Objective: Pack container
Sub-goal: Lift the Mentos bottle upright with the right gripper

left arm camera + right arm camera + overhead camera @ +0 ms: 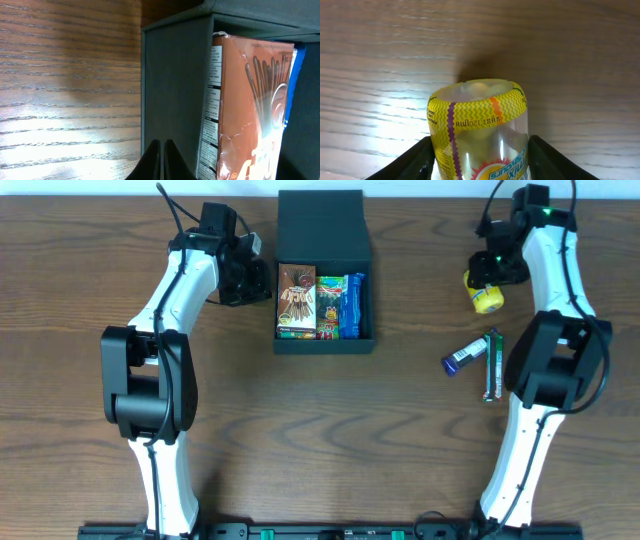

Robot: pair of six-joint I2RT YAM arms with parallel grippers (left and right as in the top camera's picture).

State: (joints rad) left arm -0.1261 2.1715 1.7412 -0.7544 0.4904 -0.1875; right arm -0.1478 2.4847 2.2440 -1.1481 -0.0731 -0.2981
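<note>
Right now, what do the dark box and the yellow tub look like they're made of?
The dark box looks like matte cardboard: flat, dull walls with no glare. The yellow tub seems to be clear, glossy plastic with a printed yellow band: pale contents show through its wall, and it catches the light.

Matt cardboard container [322, 225], wood-grain table [400, 450], glossy clear plastic tub [477, 120], shiny snack carton [250, 115].

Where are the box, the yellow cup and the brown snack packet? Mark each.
box [322, 225], overhead view, on its lid flap.
yellow cup [475, 114], right wrist view, on its zigzag band.
brown snack packet [250, 115], left wrist view, on its front face.
</note>
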